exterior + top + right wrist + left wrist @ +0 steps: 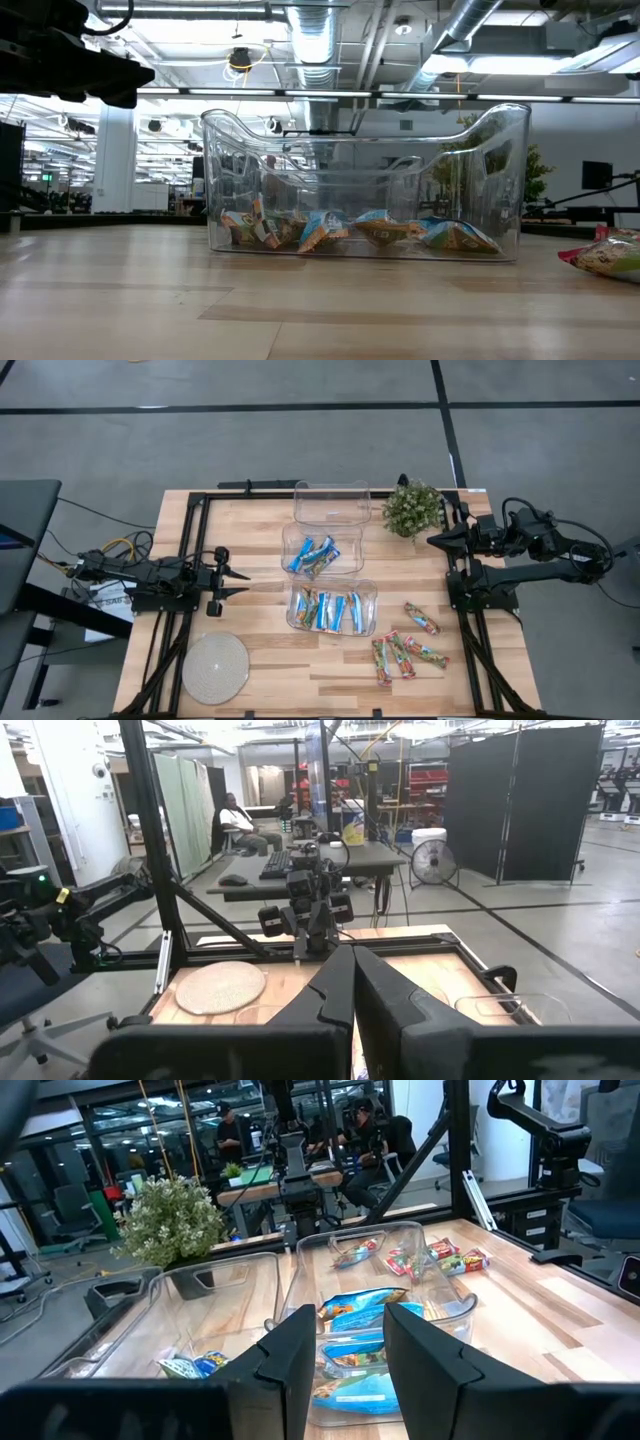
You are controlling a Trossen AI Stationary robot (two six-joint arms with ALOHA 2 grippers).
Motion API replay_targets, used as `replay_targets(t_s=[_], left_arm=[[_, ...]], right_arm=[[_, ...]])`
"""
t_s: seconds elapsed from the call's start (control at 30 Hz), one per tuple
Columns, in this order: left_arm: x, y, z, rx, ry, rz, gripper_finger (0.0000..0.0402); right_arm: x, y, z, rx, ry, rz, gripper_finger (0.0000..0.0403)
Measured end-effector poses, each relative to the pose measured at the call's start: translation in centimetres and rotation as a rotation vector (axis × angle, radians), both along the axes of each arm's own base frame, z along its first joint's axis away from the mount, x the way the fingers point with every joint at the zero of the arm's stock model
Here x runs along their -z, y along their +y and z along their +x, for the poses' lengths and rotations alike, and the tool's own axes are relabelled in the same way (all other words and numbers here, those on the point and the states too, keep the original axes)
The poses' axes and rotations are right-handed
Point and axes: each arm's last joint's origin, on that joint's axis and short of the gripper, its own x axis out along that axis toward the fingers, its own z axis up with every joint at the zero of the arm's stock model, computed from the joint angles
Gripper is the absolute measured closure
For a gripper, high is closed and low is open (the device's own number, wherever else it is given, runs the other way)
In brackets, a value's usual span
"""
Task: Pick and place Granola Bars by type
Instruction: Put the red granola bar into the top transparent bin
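Three clear bins stand in a row down the table's middle. The far bin (331,502) holds nothing. Bright blue Granola Bars (313,556) lie in the middle bin (322,532). Tan-brown and blue bars (330,609) lie in the near bin (368,622). Several red-green-orange bars (405,653) lie loose on the table at the near right, one (421,618) a little farther back. My left gripper (246,582) waits open at the left edge, level, pointing at the bins (345,1370). My right gripper (430,540) is shut, raised at the right edge (352,990).
A small potted plant (412,507) stands at the far right, close to my right gripper. A round woven mat (215,667) lies at the near left corner. Bare wood lies between my left gripper and the bins.
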Motion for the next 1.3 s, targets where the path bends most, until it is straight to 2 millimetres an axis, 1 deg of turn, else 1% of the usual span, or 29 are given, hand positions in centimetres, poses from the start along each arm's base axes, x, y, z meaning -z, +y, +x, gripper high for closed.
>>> replay_targets(t_s=[0.87,0.93,1.13,1.23,1.3], left_arm=[[0.0,0.0,0.0,0.0,0.0,-0.002,0.0287],[0.0,0.0,0.0,0.0,0.0,0.003,0.0287],[0.0,0.0,0.0,0.0,0.0,0.0,0.0287],[0.0,0.0,0.0,0.0,0.0,0.006,0.0287],[0.0,0.0,0.0,0.0,0.0,0.0,0.0287]], right_arm=[[-0.05,-0.02,0.0,0.004,-0.005,-0.003,0.0403],[-0.14,-0.03,0.0,0.004,-0.015,0.061,0.0403],[-0.6,0.0,-0.01,-0.015,-0.061,0.413,0.0403],[-0.7,0.0,0.12,-0.019,-0.069,0.48,0.0403],[-0.84,-0.01,0.55,-0.019,-0.076,0.523,0.0403]])
